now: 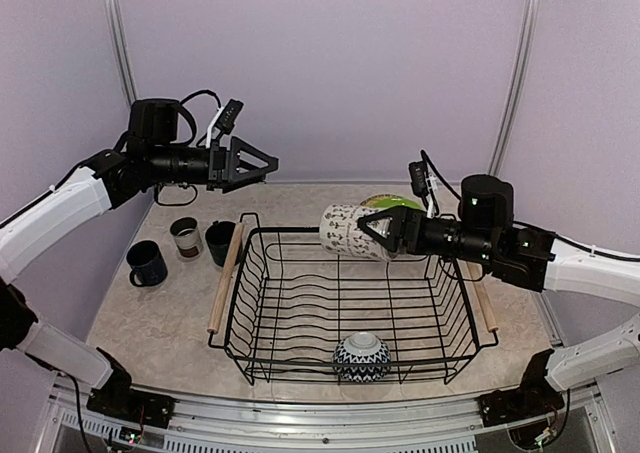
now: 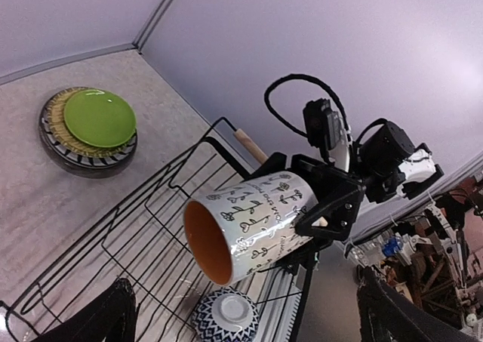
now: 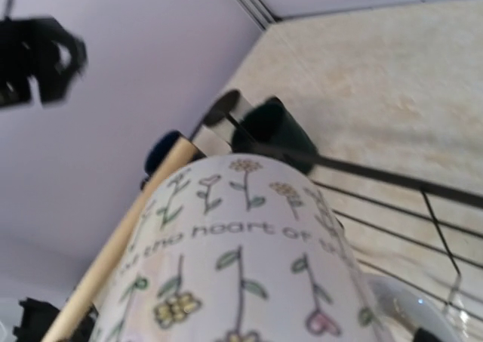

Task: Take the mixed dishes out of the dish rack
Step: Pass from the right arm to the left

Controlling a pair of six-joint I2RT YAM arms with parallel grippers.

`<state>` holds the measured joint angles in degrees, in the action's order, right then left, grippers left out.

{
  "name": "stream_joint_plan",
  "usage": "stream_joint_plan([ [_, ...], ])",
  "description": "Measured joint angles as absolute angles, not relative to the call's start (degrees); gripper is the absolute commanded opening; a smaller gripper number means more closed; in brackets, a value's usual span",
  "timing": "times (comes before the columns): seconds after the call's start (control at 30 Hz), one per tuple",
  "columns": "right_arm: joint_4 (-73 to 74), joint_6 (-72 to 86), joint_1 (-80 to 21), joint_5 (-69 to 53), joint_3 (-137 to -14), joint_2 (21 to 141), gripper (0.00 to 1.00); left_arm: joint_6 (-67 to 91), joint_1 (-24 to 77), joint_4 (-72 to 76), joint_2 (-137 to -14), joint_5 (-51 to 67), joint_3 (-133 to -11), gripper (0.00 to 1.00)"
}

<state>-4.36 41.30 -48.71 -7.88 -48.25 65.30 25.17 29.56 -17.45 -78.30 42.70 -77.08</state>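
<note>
The dish rack [image 1: 300, 231] is a black wire basket at mid table. My right gripper [image 1: 377, 235] is shut on a white patterned cup [image 1: 345, 230] and holds it on its side, tilted, above the rack's far middle part. The cup [image 3: 241, 266] fills the right wrist view and hides the fingers; its orange inside shows in the left wrist view [image 2: 249, 225]. A blue-white patterned bowl [image 1: 361, 357] lies upside down at the rack's near edge. My left gripper [image 1: 262, 163] is open and empty, high above the table's far left; its fingers [image 2: 113, 315] frame the left wrist view.
Left of the rack stand a dark blue mug [image 1: 147, 263], a white patterned cup [image 1: 186, 237] and a teal mug [image 1: 220, 242]. A stack of plates with the lime-green plate [image 1: 392, 202] on top sits behind the rack. Wooden handles [image 1: 226, 278] run along the rack's short sides.
</note>
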Motion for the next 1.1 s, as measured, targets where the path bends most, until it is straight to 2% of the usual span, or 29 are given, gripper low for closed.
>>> stream_joint_plan([
  [0.23, -12.12, 41.43, -48.58, -10.31, -48.27, 69.21, 0.0, 32.58, 32.69, -9.41, -83.09, 54.74, -75.0, 0.93],
  [0.63, -22.09, 41.67, -48.58, -15.73, -48.45, 74.04, 0.0, 39.51, 36.82, -3.38, -89.69, 61.6, -74.41, 0.88],
  [0.93, -26.2, 41.89, -48.58, -16.34, -48.49, 74.96, 0.0, 41.52, 37.19, -0.45, -89.8, 64.07, -74.15, 0.66],
  [1.1, -31.31, 42.22, -48.58, -17.69, -48.49, 76.95, 0.0, 45.58, 37.23, 5.63, -90.3, 66.54, -72.73, 0.5],
])
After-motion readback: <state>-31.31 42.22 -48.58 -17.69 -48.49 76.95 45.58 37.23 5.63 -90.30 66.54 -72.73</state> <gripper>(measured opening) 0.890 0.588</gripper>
